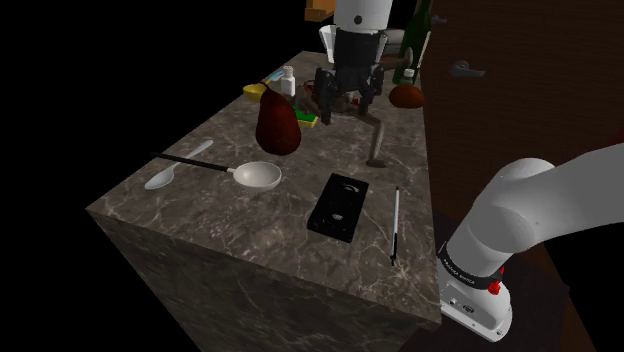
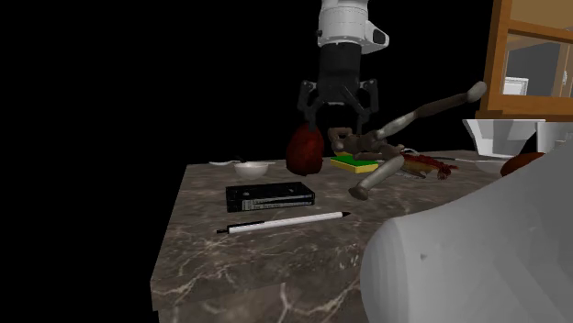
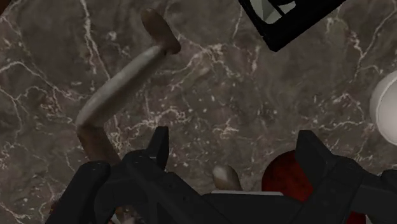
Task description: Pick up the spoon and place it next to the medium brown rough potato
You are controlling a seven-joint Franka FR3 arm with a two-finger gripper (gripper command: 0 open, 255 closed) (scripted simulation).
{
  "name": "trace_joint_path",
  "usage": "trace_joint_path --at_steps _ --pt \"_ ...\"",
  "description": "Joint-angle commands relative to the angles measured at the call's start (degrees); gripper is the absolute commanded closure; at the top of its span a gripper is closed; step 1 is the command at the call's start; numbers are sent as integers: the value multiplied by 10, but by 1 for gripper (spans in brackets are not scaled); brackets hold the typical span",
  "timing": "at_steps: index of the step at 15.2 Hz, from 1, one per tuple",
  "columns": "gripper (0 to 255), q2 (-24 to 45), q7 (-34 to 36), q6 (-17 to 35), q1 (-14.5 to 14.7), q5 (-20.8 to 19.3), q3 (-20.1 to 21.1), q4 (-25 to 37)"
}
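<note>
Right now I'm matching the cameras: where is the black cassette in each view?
Shoulder view: black cassette on the table, near its front edge, beside the white pen.
Second exterior view: left of centre, just behind that pen.
Wrist view: beyond the open gripper.
Shared landmark: the bent brown rod.

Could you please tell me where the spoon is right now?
In the shoulder view, the pale spoon lies flat near the left edge of the marble counter, just to the left of the white ladle.
</note>
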Motion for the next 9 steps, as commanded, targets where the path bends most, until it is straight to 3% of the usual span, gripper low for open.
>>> trace_joint_path --at_steps 1,9 --pt "0 26 59 17 -5 20 31 15" --pt "0 155 269 98 -39 47 141 97"
